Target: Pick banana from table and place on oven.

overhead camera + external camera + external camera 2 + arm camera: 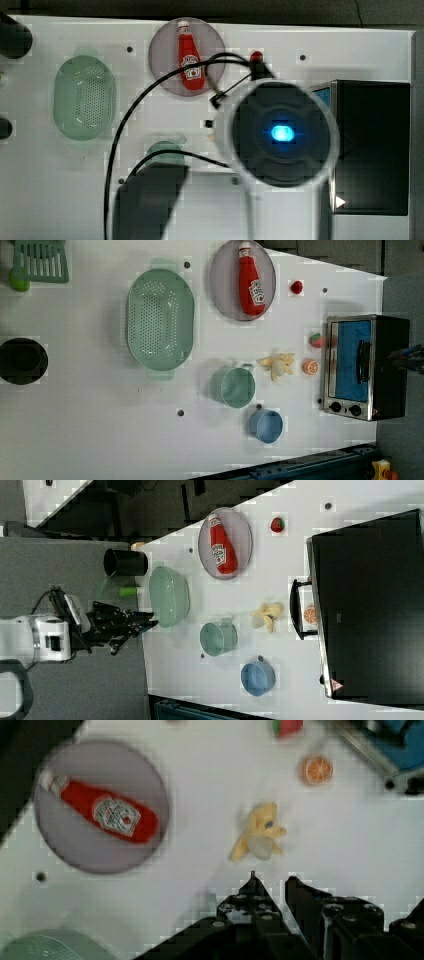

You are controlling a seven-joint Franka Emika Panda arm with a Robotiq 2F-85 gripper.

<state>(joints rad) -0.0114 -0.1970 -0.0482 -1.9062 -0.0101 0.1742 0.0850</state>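
The pale-yellow, half-peeled banana (278,365) lies on the white table (100,430), just in front of the oven (365,367) and beside an orange slice (310,367). It also shows in the right view as the banana (266,615) near the oven's (370,605) handle. My gripper (149,625) hangs high above the table, well clear of everything. In the wrist view the gripper (272,882) stands open by a narrow gap with nothing in it. There the banana (259,837) lies on the table far below, just past the fingertips (252,882). The arm's wrist (282,132) hides the banana in the top view.
A ketchup bottle (251,282) lies on a grey plate (222,290). A green colander (160,320), a green cup (235,386) and a blue cup (267,426) stand on the table. A strawberry (316,340) and a red ball (296,287) sit near the oven. A black cup (22,360) stands at the left view's left.
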